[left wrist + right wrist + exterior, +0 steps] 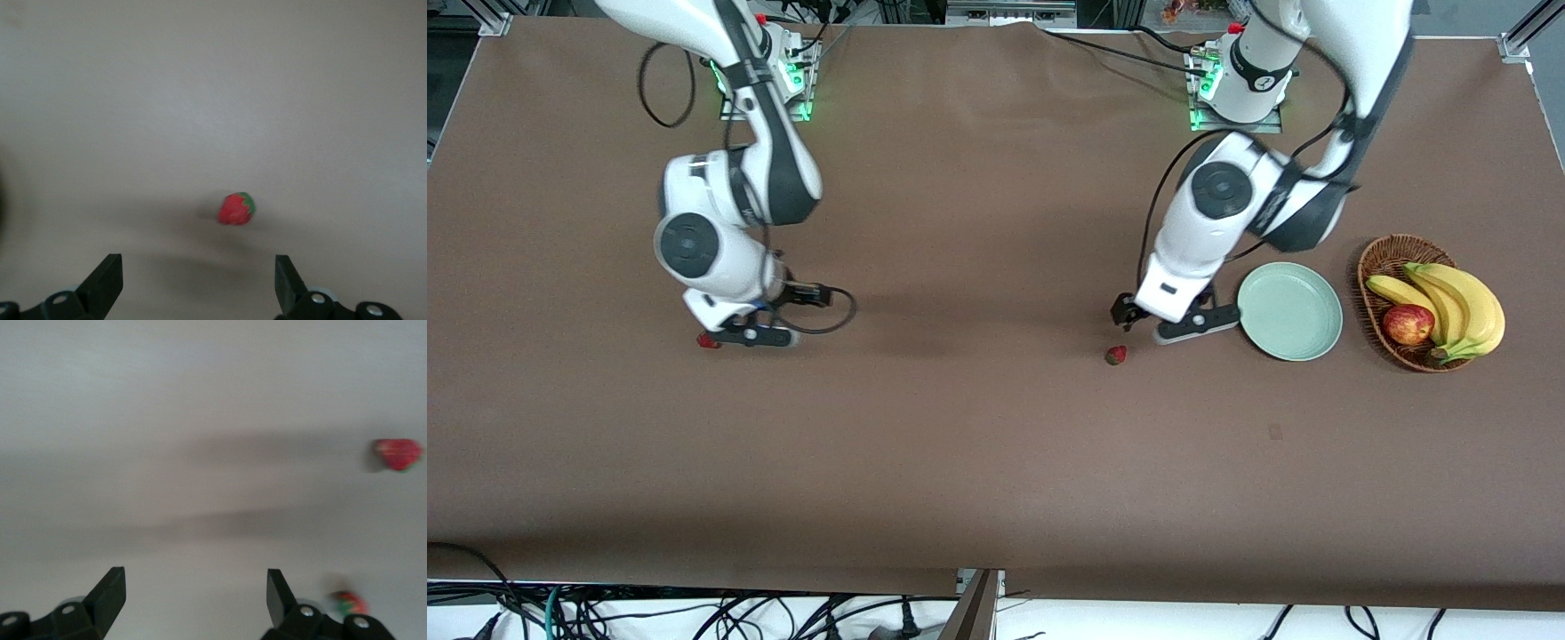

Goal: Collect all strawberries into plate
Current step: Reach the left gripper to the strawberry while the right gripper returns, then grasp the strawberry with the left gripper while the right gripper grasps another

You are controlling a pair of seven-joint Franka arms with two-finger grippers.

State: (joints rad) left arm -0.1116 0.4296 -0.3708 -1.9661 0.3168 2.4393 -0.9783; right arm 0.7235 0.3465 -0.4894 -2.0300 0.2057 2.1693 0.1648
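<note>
Left gripper (1138, 322) hangs well above the table with jaws spread wide and empty, just short of one strawberry (1116, 356) that lies on the brown table (978, 444) nearer the front camera, a stance that suits a straight drop onto the berry with the mint plate (1289, 311) close by for the unload. Right gripper (734, 336), also parted and holding nothing, hovers high at its own end beside another strawberry (708, 340); its wrist view shows two berries, neither between the fingers. Plate appears empty, so collection looks not yet begun.

The strawberries (1116, 356) are red with green tops. The plate (1289, 311) is pale green. The table (978, 444) is plain brown.
</note>
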